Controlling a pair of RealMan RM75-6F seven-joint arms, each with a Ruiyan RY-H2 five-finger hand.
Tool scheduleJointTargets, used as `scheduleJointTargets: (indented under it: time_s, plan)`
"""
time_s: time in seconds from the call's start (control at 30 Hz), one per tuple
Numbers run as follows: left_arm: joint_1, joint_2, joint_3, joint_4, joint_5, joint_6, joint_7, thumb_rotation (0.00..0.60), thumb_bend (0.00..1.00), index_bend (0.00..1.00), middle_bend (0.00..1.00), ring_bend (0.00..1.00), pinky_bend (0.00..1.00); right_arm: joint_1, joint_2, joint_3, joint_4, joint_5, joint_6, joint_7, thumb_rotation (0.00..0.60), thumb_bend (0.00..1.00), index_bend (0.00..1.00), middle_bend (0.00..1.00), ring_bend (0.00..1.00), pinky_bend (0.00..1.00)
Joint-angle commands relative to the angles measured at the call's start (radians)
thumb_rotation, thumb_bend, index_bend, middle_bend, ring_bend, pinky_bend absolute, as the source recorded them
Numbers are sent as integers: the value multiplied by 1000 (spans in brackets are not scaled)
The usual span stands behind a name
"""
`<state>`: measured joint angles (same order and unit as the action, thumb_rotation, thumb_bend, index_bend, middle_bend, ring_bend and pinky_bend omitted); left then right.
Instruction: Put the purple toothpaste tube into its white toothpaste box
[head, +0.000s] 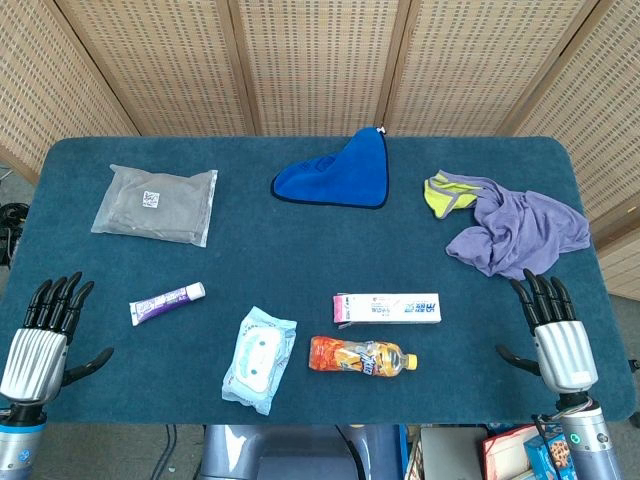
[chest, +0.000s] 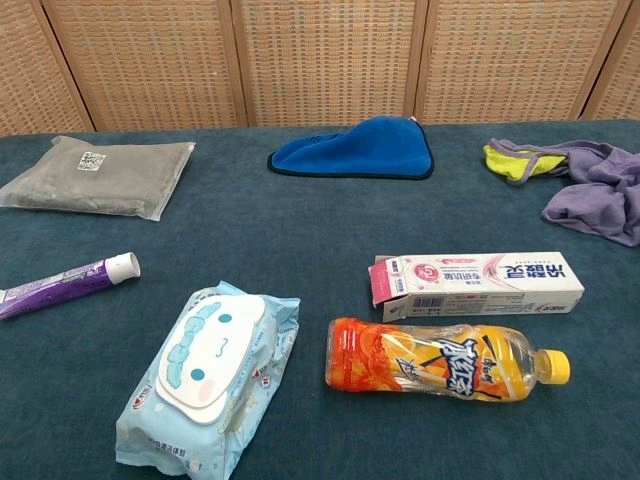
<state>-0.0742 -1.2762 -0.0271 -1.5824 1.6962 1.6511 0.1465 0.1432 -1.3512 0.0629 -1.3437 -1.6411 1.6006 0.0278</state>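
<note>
1. Left hand (head: 45, 335): near-left table corner, fingers spread and pointing away from the robot, thumb out to the side, holding nothing. Only the head view shows it.
2. Right hand (head: 553, 330): near-right corner, same pose, fingers apart, thumb out, nothing in it. Head view only.
3. Purple toothpaste tube (head: 166, 303) (chest: 66, 281): lying flat on the blue table cloth (head: 300, 250) (chest: 300, 230), near-left area, white cap end pointing right and slightly far. Just right of the left hand, not touching it.
4. White toothpaste box (head: 388, 308) (chest: 478, 284): lying flat on its long side, right of centre, near half of the table. Its left end flap looks open in the chest view, pink inside showing. Well apart from the tube.
5. Orange drink bottle (head: 362, 357) (chest: 445, 362): on its side just near of the box, yellow cap pointing right.
6. Wet wipes pack (head: 259, 358) (chest: 210, 375): pale blue with a cartoon face, between tube and bottle, near edge.
7. Grey flat pouch (head: 155, 204) (chest: 100, 176): far left.
8. Blue cloth (head: 340, 173) (chest: 355, 150): far centre, folded.
9. Lilac garment (head: 515, 232) (chest: 598, 190) with a yellow-green piece (head: 447, 194) (chest: 515, 160) touching its left end: far right.
10. Woven screen panels (head: 320, 60) (chest: 320, 60) behind the table.
</note>
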Motion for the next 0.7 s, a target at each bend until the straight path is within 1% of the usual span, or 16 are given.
scheduleJointTargets:
  time_s: [0.03, 0.7]
  plan:
    - [0, 1, -1, 0, -1, 0, -2, 600, 182, 0, 0, 0, 0, 0, -1, -1, 0, 0, -2, -2, 600, 121, 0, 0, 0, 0]
    - [-4, 0, -3, 3, -8, -7, -7, 600, 182, 0, 0, 0, 0, -1, 4, -5, -12, -13, 8, -11, 600, 122, 0, 0, 0, 0]
